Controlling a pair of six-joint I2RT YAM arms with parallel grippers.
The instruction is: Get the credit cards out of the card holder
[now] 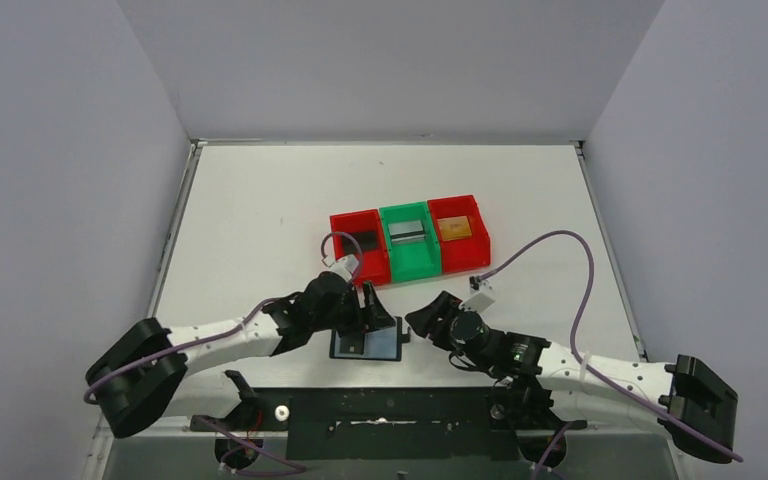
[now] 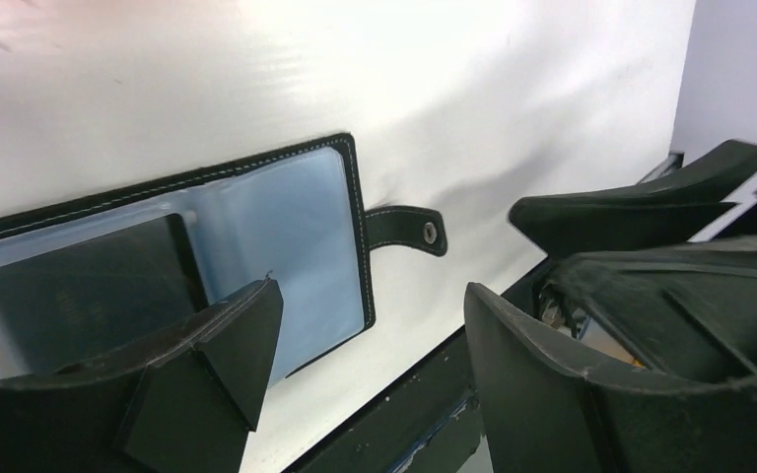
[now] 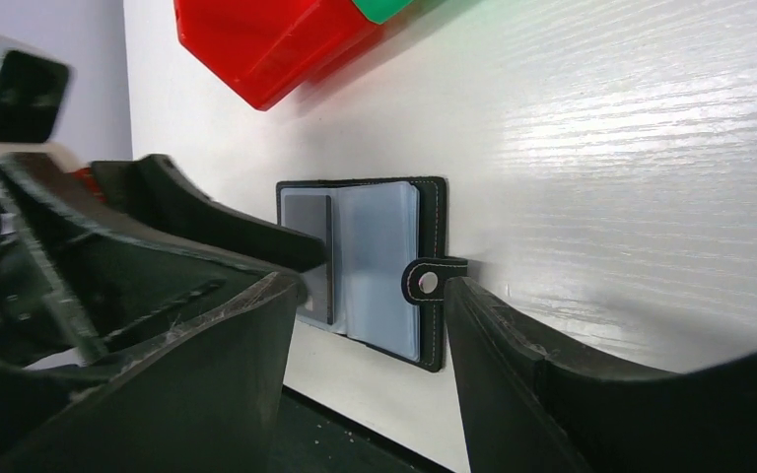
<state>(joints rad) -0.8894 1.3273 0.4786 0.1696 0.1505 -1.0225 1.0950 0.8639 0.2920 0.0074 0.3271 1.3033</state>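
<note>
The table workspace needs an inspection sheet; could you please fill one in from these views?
Surface: white table, faint wood grain.
Job's things: card holder open flat at the near edge, a dark card in its pocket; silver-grey card in the green bin; gold card in the right red bin.
Clutter: nothing seen.
Grippers: left pincer open over the card holder; right pincer open, facing its tab.
Cables: purple cable looping above the right arm, another along the left.
Surroundings: grey walls.
</note>
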